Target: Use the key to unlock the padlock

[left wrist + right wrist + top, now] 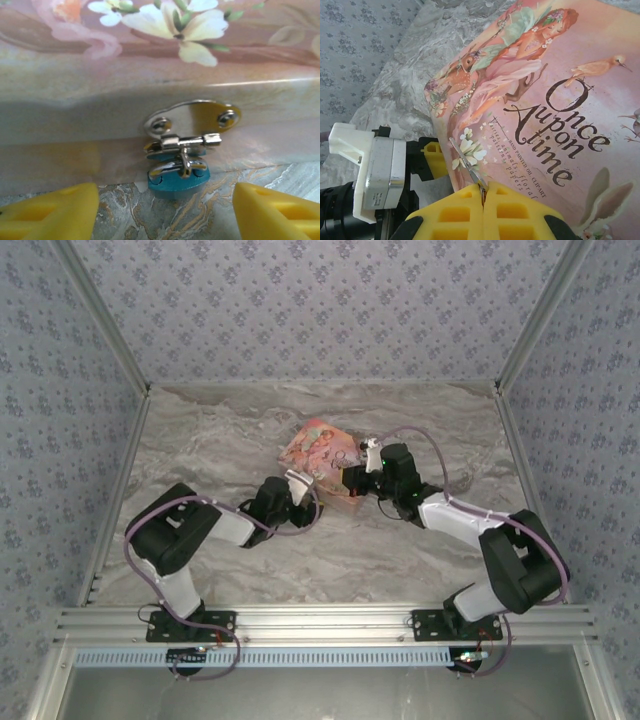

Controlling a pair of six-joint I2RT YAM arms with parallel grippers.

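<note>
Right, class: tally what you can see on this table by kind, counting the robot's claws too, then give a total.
pink box: 1
padlock: 1
key: 1
claws: 2 (left claw open, right claw shut on the key)
Total: 5

Overhead light: bright, even and diffuse; the desk is evenly lit, with only soft grey shadows beneath the arms at mid-frame.
Overhead sharpness: moderate; small parts look grainy.
Left wrist glare: a thin white streak crosses the box at right; the shiny hasp mirrors yellow.
Left wrist focus: padlock fairly crisp; the flowers along the top and the left gripper jaws in the lower corners are soft.
Left wrist shadow: a dim band under the box lid.
Right wrist focus: box lettering sharp; key a thin, slightly blurred sliver; right gripper jaws soft at the bottom edge.
</note>
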